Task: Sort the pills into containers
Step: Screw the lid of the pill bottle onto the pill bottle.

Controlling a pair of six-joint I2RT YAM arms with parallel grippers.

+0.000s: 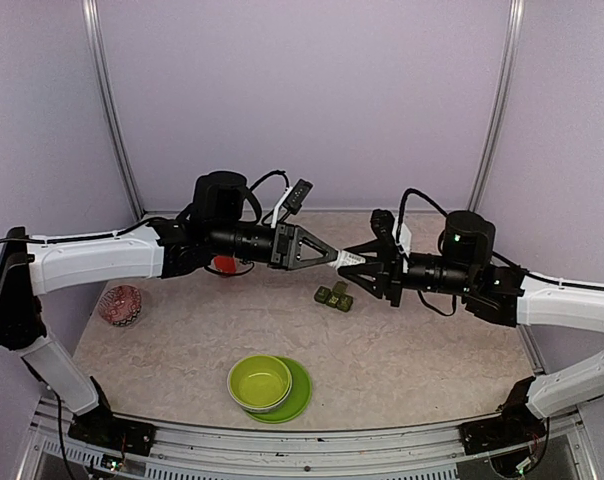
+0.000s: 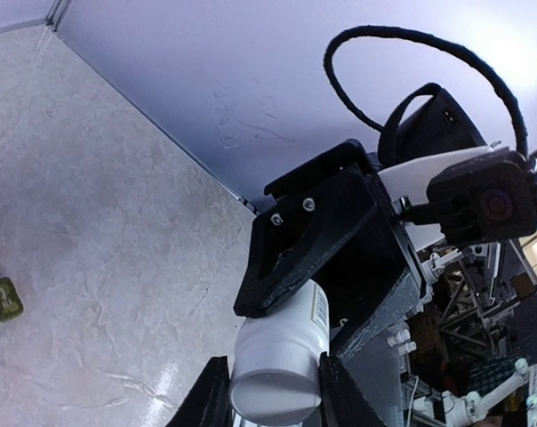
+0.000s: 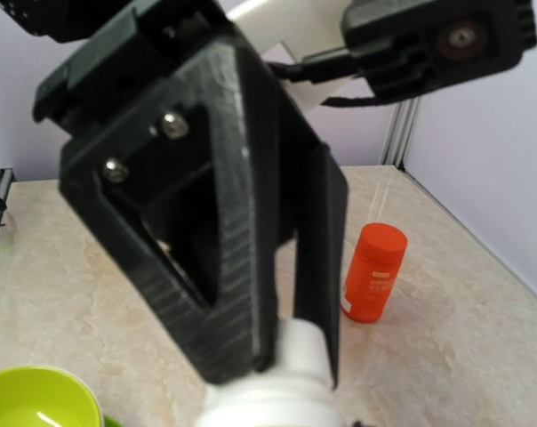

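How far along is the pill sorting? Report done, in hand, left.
Done: nothing visible, with no loose pills in sight. In hand: the left gripper and right gripper both clamp a white bottle in mid-air. Left: likely opening it, then getting pills into the green box on the table.

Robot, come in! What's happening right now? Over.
Left end effector and right end effector both shut on white bottle, mid-air. Containers on table, untouched. Nothing in the way.
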